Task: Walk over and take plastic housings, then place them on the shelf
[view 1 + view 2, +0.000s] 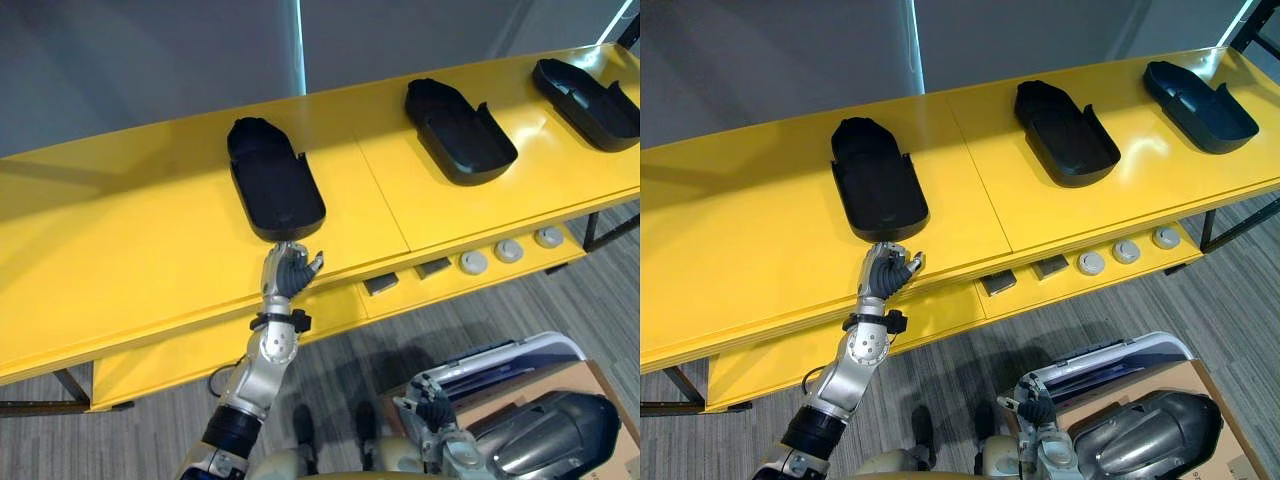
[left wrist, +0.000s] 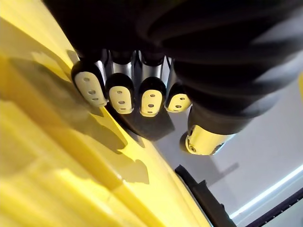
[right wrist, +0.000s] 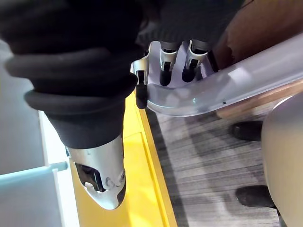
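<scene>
We see three black housings spaced along the yellow shelf. Our left hand is clenched on nothing at the shelf's front edge, just beside the leftmost housing. Our right hand is open beside a pale tub's rim.

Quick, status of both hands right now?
Left hand: shut, fingers curled on nothing, by the near end of a black housing on the yellow shelf.
Right hand: open at the rim of a pale plastic bin.

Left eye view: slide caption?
Left hand at the near end of the leftmost black housing, two more alongside on the yellow shelf; right hand open at a pale bin.
</scene>
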You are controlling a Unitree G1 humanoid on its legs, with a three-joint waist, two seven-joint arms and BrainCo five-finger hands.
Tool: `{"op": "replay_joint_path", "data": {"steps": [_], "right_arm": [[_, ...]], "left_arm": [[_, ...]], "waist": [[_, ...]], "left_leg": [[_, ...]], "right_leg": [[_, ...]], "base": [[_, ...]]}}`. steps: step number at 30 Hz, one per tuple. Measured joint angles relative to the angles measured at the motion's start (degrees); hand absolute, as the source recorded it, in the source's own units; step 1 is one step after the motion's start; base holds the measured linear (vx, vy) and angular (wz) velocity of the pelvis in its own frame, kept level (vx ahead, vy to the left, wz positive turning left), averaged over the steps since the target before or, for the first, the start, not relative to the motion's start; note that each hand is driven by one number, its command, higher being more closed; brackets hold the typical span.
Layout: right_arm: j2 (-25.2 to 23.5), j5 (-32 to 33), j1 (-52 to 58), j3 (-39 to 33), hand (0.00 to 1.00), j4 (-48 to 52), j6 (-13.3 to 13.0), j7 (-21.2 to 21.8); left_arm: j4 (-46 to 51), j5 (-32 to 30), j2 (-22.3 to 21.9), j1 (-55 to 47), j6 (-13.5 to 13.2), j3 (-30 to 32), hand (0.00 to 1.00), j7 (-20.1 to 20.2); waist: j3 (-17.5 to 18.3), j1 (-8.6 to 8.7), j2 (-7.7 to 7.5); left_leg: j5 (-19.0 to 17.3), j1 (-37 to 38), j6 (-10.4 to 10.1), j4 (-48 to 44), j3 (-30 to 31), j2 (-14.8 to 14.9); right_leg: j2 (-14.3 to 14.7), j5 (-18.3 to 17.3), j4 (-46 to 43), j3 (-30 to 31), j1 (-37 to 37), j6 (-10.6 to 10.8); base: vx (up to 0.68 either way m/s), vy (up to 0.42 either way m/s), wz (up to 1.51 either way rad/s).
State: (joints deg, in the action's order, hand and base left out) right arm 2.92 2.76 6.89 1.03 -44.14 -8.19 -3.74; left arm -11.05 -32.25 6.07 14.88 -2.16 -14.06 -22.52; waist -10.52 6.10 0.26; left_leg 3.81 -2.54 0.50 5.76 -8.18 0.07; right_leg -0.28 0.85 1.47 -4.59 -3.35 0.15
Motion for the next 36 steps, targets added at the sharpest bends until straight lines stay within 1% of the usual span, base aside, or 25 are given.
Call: {"op": "replay_joint_path", "data": {"steps": [3, 10, 13, 17, 24, 26, 29, 31, 32, 33, 34, 35, 36], "right_arm": [[-0.02, -0.01, -0.45, 0.08, 0.00, -0.04, 0.02, 0.02], [-0.05, -0.02, -1.47, -0.03, 0.00, -0.05, 0.02, 0.02], [-0.09, -0.02, -1.59, -0.04, 0.00, -0.05, 0.03, 0.03], [-0.12, -0.02, -1.92, -0.09, 0.00, -0.13, 0.04, 0.03], [-0.21, -0.02, -2.23, -0.30, 0.00, -0.68, 0.03, 0.00], [-0.21, -0.02, -2.54, -0.46, 0.00, -1.38, 0.00, -0.02], [-0.16, -0.01, -2.61, -0.53, 0.00, -1.93, 0.00, -0.13], [-0.06, -0.01, -2.42, -0.57, 0.00, -2.26, 0.10, -0.17], [-0.01, -0.01, -2.27, -0.62, 0.00, -2.27, 0.15, -0.27], [0.29, -0.01, -2.06, -0.62, 0.00, -2.28, 0.46, -0.34], [0.76, -0.02, -1.64, -0.60, 0.00, -2.28, 0.61, -0.34], [1.04, -0.02, -1.49, -0.59, 0.00, -2.28, 0.65, -0.33], [1.34, -0.10, -1.43, -0.59, 0.00, -2.33, 0.78, -0.33]], "left_arm": [[-1.83, 0.01, 1.15, 2.10, 0.82, 0.19, 1.00, -0.04], [-6.41, 0.10, 1.50, 8.09, 2.38, 1.37, 1.00, -1.04], [-6.76, 0.15, 1.41, 8.87, 3.23, 2.06, 1.00, -1.35], [-6.78, 0.18, 1.40, 8.94, 3.26, 3.46, 1.00, -1.49], [-6.16, 0.72, 1.28, 8.67, 3.25, 3.52, 1.00, -1.60], [-3.84, 1.03, 0.98, 8.14, 3.24, 3.50, 1.00, -1.61], [8.05, 3.17, 0.75, 4.68, 2.75, 2.99, 1.00, -1.65], [20.18, 6.52, 0.99, 1.31, 0.16, 3.03, 1.00, -1.60], [23.07, 7.10, 1.14, 0.38, -0.76, 3.20, 1.00, -1.59], [28.97, 7.93, 1.58, -1.63, -2.74, 4.23, 1.00, -1.55], [34.13, 9.39, 1.86, -3.38, -5.05, 6.37, 1.00, -1.58], [36.53, 9.79, 2.00, -4.47, -6.00, 8.10, 1.00, -1.65], [39.25, 11.03, 2.19, -6.02, -7.40, 11.21, 1.00, -2.26]], "waist": [[-0.01, 0.92, 0.02], [-0.07, 1.18, 0.11], [-0.09, 1.19, 0.14], [-0.26, 1.37, 0.36], [-0.26, 1.25, 0.36], [-0.27, 1.10, 0.36], [-0.34, 0.94, 0.48], [-0.52, 0.77, 0.79], [-0.56, 0.69, 0.88], [-0.64, 0.34, 1.06], [-0.66, -0.51, 1.36], [-0.63, -0.75, 1.55], [-0.60, -0.85, 1.85]], "left_leg": [[0.00, -0.45, 0.00, 0.12, -0.04, 0.00], [0.03, -1.51, 0.00, 0.12, -0.81, 0.04], [0.02, -1.60, 0.00, 0.12, -1.17, 0.07], [0.02, -1.60, -0.01, 0.13, -1.38, 0.07], [0.02, -1.56, -0.01, 0.13, -1.36, 0.08], [0.03, -1.54, 0.00, 0.13, -1.30, 0.06], [0.02, -1.52, -0.01, -0.16, -0.87, 0.04], [0.02, -1.03, -0.01, -0.20, -0.13, -0.02], [0.02, -0.76, -0.01, -0.20, 0.07, -0.04], [0.00, -0.21, -0.03, -0.19, 0.24, -0.07], [-0.06, 0.20, -0.11, -0.18, 0.31, -0.06], [-0.06, 0.30, -0.11, -0.18, 0.42, -0.05], [-0.06, 0.43, -0.10, -0.13, 0.94, -0.07]], "right_leg": [[0.00, 0.03, -0.01, 0.00, -0.42, -0.02], [0.05, 0.50, -0.04, 0.37, -1.85, -0.24], [0.08, 0.51, -0.04, 0.60, -2.01, -0.25], [0.08, 0.52, -0.06, 0.81, -2.09, -0.25], [0.06, 0.53, -0.10, 0.78, -2.05, -0.24], [0.04, 0.54, -0.10, 0.68, -1.97, -0.23], [-0.02, 0.52, -0.13, 0.69, -1.82, -0.24], [-0.07, 0.48, -0.06, 0.10, -0.99, -0.26], [-0.09, 0.43, -0.04, -0.04, -0.62, -0.28], [-0.12, 0.25, -0.05, -0.16, -0.05, -0.26], [-0.11, 0.16, -0.11, -0.17, 0.32, -0.26], [-0.10, 0.15, -0.11, -0.26, 0.50, -0.26], [-0.11, 0.10, -0.10, -0.66, 0.81, -0.26]], "base": [[0.00, 0.005, -0.01], [0.00, 0.014, -0.05], [0.01, 0.016, -0.04], [0.01, 0.008, -0.02], [0.00, 0.000, 0.00], [0.00, 0.000, 0.00], [0.02, 0.018, 0.07], [0.02, 0.015, 0.14], [0.02, 0.016, 0.13], [0.00, 0.014, 0.06], [0.00, 0.013, 0.05], [-0.01, 0.007, 0.08], [-0.03, 0.003, 0.27]]}}
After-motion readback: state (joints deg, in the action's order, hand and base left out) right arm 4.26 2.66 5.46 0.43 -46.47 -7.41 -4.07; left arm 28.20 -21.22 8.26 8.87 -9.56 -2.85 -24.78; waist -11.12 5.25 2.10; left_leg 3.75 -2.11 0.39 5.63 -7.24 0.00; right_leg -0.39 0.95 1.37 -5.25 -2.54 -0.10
